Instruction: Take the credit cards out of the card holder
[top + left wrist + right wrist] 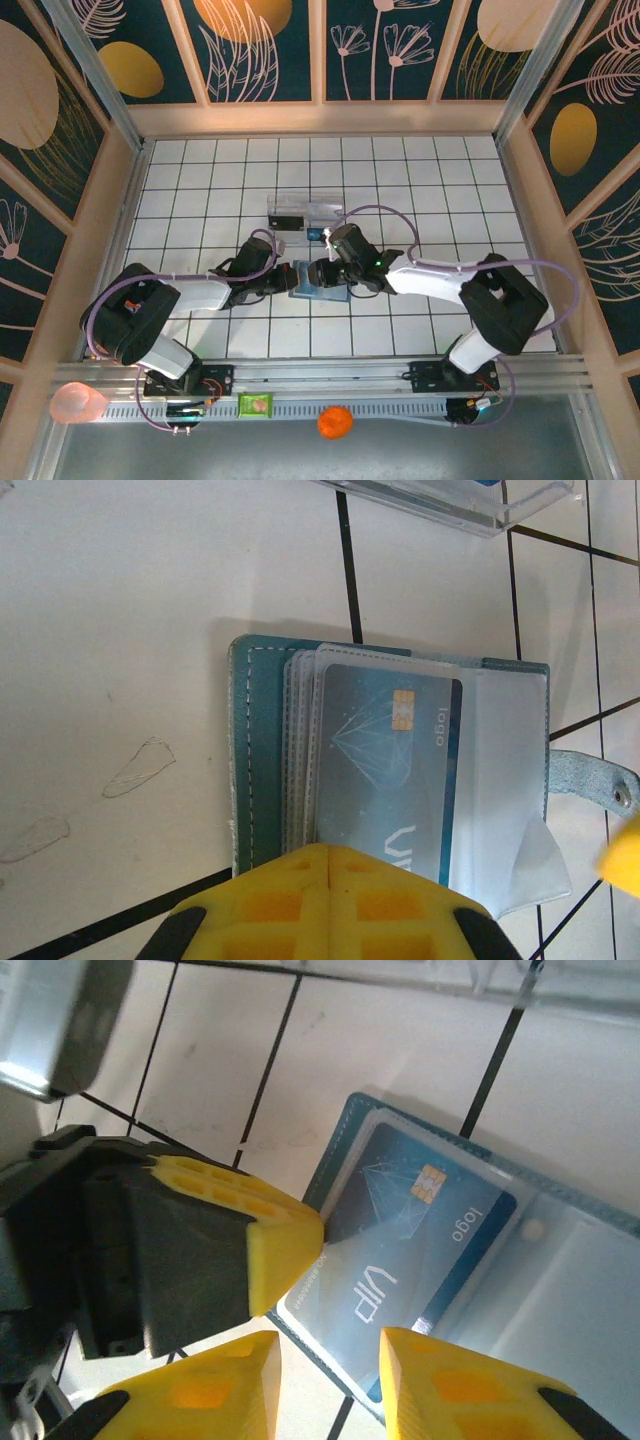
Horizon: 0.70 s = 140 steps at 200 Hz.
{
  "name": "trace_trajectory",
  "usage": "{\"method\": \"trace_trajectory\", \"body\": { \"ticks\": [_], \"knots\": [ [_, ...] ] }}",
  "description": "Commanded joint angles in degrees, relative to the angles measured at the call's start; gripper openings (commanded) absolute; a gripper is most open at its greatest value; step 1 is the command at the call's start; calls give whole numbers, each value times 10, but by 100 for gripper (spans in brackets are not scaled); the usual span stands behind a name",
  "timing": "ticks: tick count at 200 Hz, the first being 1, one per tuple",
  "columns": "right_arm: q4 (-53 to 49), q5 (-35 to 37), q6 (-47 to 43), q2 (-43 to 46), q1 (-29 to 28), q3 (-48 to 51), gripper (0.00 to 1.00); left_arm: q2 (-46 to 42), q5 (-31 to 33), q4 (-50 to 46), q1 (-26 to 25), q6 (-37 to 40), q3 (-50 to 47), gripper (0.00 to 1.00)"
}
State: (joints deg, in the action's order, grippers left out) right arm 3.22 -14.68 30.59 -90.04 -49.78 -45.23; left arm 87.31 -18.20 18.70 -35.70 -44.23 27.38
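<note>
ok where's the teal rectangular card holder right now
In the top view the teal card holder lies open in the middle, between the left gripper and the right gripper, just on the near side of the clear plastic tray.

From my seat I see a white tiled table with black grid lines, boxed in by a pale wooden frame holding dark teal wall panels with gold discs and flowers.
</note>
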Motion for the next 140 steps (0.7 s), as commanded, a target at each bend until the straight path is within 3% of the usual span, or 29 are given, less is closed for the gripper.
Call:
{"method": "trace_trajectory", "body": {
  "ticks": [1, 48, 70, 140],
  "knots": [
    [39, -47, 27, -20, 2, 3, 32, -15, -3, -12, -3, -6, -14, 0],
    [35, -32, 51, -40, 15, 10, 33, -38, 0, -14, -3, -16, -25, 0],
    [38, -35, 52, -47, 16, 11, 32, -51, 4, -19, -2, -17, -28, 9],
    [41, -47, 59, -71, 17, 4, 32, -97, 50, -51, -2, -9, -33, 16]
  ]
}}
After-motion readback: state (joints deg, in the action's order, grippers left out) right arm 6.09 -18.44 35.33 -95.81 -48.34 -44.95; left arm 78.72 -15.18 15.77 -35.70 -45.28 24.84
